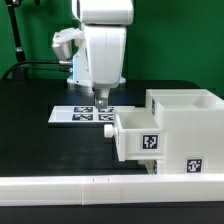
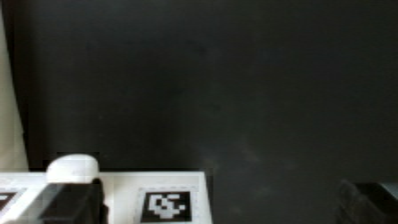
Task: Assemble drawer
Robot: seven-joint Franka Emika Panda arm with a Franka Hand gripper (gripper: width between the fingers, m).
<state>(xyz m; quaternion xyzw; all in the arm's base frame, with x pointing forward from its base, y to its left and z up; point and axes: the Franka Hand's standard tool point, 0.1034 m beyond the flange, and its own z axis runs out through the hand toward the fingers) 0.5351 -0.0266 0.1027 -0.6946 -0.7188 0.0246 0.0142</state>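
The white drawer housing [image 1: 185, 125] stands at the exterior view's right, with tags on its front. One knobbed tray [image 1: 133, 134] sticks partway out of its side toward the middle and carries a tag. My gripper [image 1: 101, 98] hangs above the table just beyond that tray, over the marker board [image 1: 85, 114], touching nothing. In the wrist view the gripper [image 2: 217, 200] is open and empty, with dark fingers [image 2: 59, 203] at both lower corners. A white tagged surface [image 2: 169, 204] and a round white knob [image 2: 71, 168] lie below them. No second separate tray shows.
A low white rail [image 1: 60, 188] with no tag runs along the front of the table. The black tabletop [image 1: 40, 140] lies between the rail and the marker board. A green wall stands behind the arm.
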